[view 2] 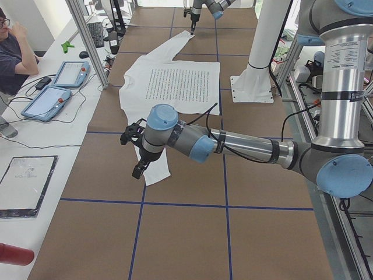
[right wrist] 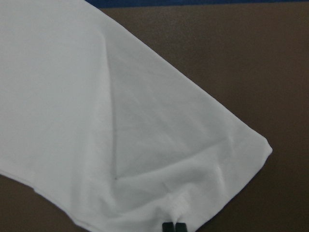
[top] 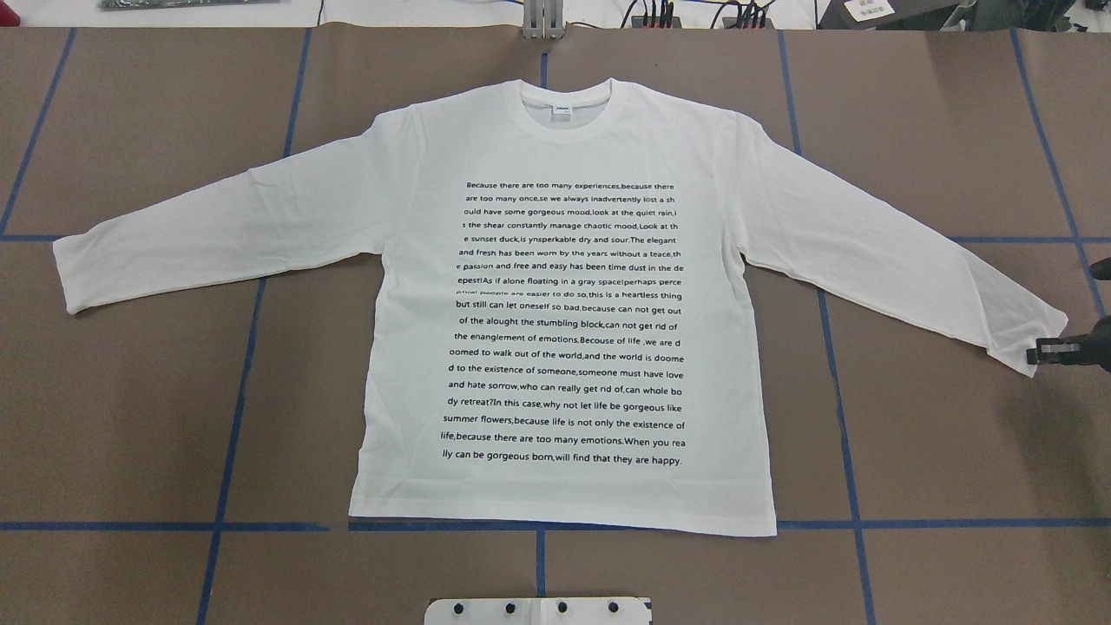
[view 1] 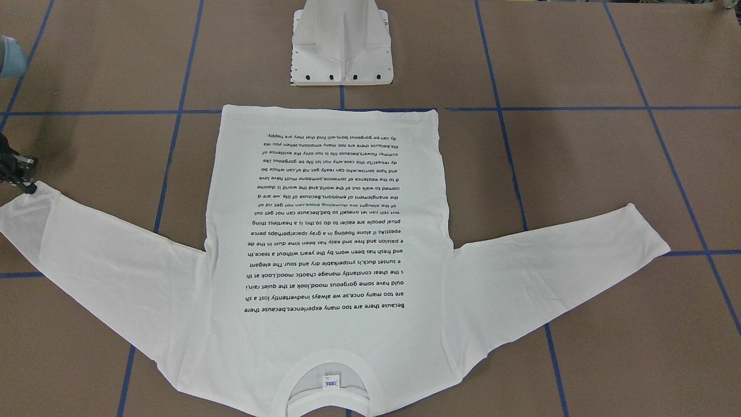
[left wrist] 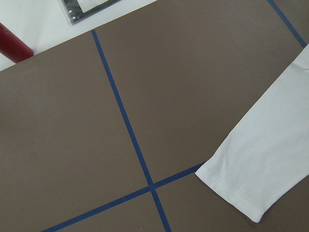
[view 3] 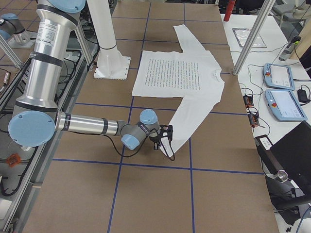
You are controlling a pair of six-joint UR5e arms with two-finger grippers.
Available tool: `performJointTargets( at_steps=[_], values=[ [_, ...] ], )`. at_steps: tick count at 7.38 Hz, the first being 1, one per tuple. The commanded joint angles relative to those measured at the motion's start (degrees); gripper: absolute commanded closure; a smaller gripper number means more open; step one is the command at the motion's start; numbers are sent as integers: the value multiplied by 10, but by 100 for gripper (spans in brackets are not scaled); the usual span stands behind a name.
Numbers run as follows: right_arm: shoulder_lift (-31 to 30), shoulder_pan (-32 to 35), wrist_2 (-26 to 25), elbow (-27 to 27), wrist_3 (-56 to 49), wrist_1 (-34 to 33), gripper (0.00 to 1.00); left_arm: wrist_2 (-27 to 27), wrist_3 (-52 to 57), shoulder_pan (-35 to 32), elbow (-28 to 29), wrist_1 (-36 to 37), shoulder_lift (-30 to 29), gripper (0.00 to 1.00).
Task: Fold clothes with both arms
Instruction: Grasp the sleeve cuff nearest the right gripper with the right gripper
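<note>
A white long-sleeved cotton T-shirt lies flat on the brown desk, which is gridded with blue tape lines. The side with the black printed text faces up. Its long axis runs straight out from the robot: the hem lies on the robot's side, close to the white pedestal base, and the ribbed round collar points to the far edge. Both sleeves are spread out to the sides and slant back a little toward the hem end.

The right gripper sits low at the desk, at the cuff of the sleeve on the robot's right. In the right wrist view its fingers are drawn together on the cuff edge, and the cloth puckers toward them.

The left gripper hangs high above the bare desk, out past the end of the other sleeve, pointing down. It shows only from the side, so I cannot tell how far its fingers are parted, but they are not touching the cloth.
</note>
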Motion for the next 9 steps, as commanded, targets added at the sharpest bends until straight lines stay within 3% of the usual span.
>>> performJointTargets(
  at_steps=[1, 4, 6, 9],
  values=[
    [1, 6, 6, 35, -3, 1, 100, -1, 0, 0, 1, 0, 0, 0],
    [67, 43, 8, 103, -3, -15, 100, -1, 0, 0, 0, 0, 0, 0],
    [163, 53, 2, 139, 1, -137, 100, -1, 0, 0, -1, 0, 0, 0],
    [392, 28, -50, 132, 2, -389, 100, -1, 1, 0, -1, 0, 1, 0]
  ],
)
